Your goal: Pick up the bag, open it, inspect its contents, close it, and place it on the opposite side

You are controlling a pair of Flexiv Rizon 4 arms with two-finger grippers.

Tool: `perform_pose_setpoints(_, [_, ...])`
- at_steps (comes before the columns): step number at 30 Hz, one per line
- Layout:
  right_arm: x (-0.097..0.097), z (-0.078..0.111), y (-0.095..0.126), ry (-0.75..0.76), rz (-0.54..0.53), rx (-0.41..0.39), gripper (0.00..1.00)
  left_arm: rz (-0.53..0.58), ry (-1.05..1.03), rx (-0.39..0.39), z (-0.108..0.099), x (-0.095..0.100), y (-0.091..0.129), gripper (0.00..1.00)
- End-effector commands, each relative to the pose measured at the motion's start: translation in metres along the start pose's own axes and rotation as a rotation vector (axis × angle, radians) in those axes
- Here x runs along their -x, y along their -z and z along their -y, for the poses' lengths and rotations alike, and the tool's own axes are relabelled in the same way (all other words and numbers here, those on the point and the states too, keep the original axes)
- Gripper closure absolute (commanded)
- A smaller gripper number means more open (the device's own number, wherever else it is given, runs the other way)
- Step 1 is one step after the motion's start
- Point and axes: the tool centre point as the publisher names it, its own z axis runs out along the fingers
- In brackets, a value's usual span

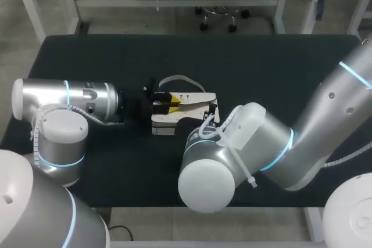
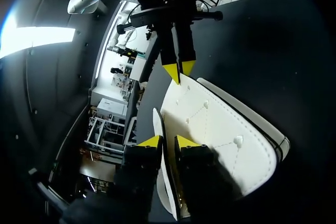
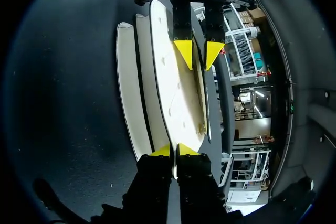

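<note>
bag point(image 1: 187, 101): white, flat at mid bench point(image 1: 261, 68), between both arms
left fingers point(image 2: 149, 141): pinch one flap edge
right fingers point(image 3: 186, 149): near-closed on opposite edge
step: opening; lift flap slowly, keep both pinches firm

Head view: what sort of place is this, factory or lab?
Probably a robotics test bench: a left arm and a right arm over a dark table, both gripping one white bag.

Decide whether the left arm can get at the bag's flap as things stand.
Probably yes. The left tool sits astride the near edge of the flap, seemingly clamped on it. The right tool grips the far edge, well apart, so nothing blocks the way.
</note>
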Motion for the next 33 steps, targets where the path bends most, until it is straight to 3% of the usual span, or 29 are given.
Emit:
perform_pose_setpoints(1, [-0.004, 0.003, -0.002, -0.001, 0.013, 0.215, 1.0, 0.011, 0.0, 0.002, 0.0, -0.001, 0.001, 0.74])
perform_pose_setpoints(8, [-0.004, 0.003, -0.002, -0.001, 0.013, 0.215, 1.0, 0.019, 0.014, 0.012, -0.002, 0.002, 0.002, 0.79])
perform_pose_setpoints(10, [-0.004, 0.003, -0.002, -0.001, 0.013, 0.215, 1.0, 0.023, 0.019, 0.017, -0.003, 0.003, 0.002, 0.96])
perform_pose_setpoints(11, [-0.004, 0.003, -0.002, -0.001, 0.013, 0.215, 1.0, 0.023, 0.02, 0.018, -0.003, 0.002, 0.002, 1.0])
perform_pose_setpoints(22, [-0.004, 0.003, -0.002, -0.001, 0.013, 0.215, 1.0, -0.076, -0.018, -0.027, 0.01, -0.013, -0.012, 1.0])
perform_pose_setpoints(33, [-0.004, 0.003, -0.002, -0.001, 0.013, 0.215, 1.0, -0.075, 0.022, 0.019, -0.006, -0.021, -0.005, 1.0])
